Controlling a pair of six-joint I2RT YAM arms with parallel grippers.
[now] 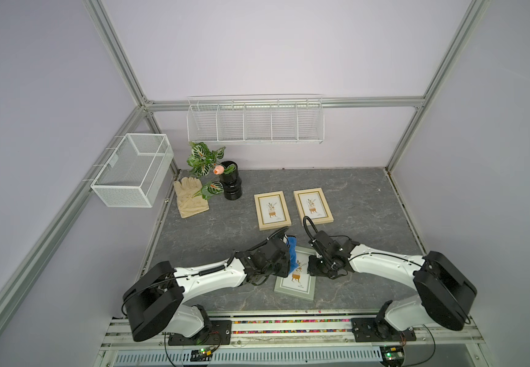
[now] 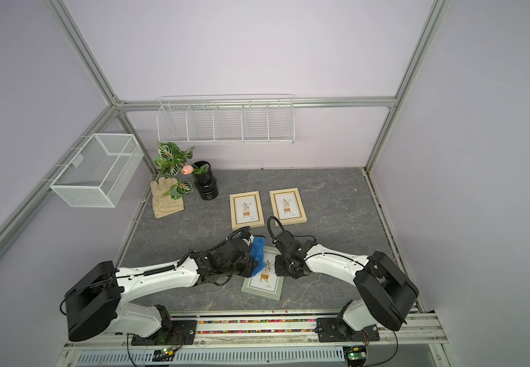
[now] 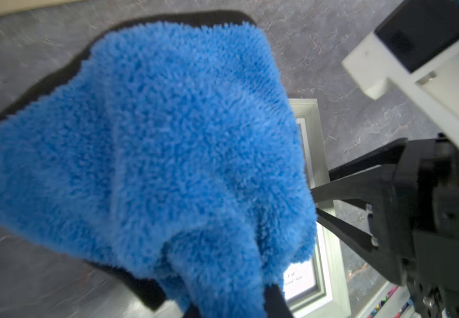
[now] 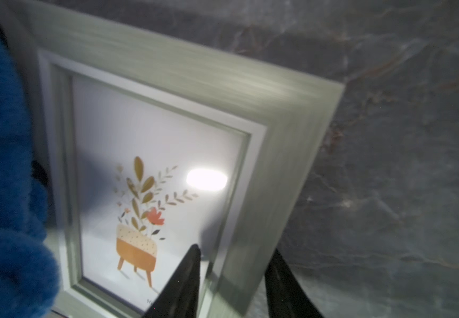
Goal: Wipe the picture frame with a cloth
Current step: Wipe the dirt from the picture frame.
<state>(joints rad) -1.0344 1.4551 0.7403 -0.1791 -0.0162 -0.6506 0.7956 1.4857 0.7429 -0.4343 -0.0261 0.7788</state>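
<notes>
Resting on the grey surface (image 1: 352, 203), the grey-green picture frame (image 1: 296, 287) has one side rail between the right fingers (image 4: 184, 283), which stand a little apart; whether they actually grip it I cannot tell. The blue cloth (image 1: 293, 254) hangs pinched in the left fingers (image 3: 275, 304), draped over the frame's opposite edge.

Grey tabletop (image 1: 352, 197), green-grey frame (image 1: 292, 290), two wooden frames (image 1: 272, 210) (image 1: 313, 206), glove (image 1: 189, 198), vase (image 1: 231, 186)
</notes>
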